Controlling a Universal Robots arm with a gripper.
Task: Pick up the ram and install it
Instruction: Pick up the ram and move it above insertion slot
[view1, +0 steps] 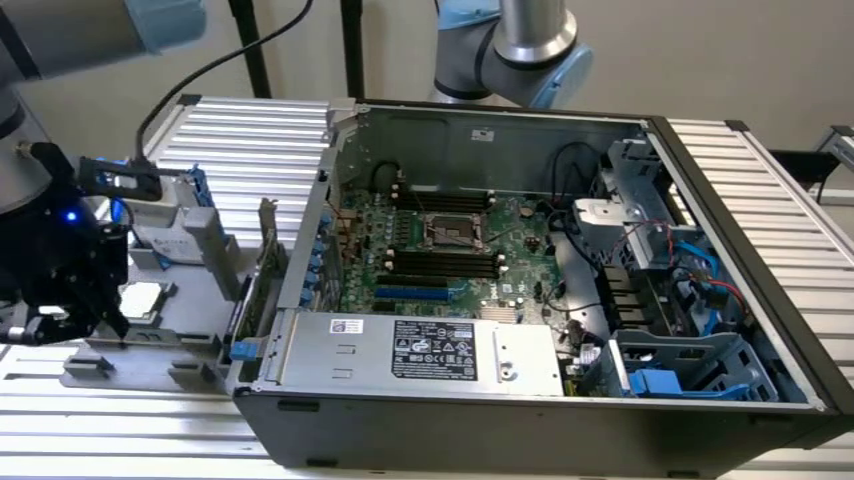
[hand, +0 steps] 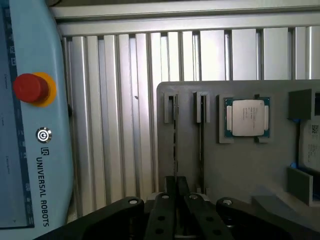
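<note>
Fingers of the gripper look pinched onto the ram, which stands on edge in a slot of the grey tray, probably so its thin sides can be clamped. The tray sits to the exterior view's left of the open computer.

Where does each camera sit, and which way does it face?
Exterior view: off the arm, high up, looking down into the open computer case; the arm and its tool show at the exterior view's left.
Wrist view: on the wrist, looking down on the grey tray; the tool shows in the foreground.
Shared: the grey tray and the processor on it.
</note>
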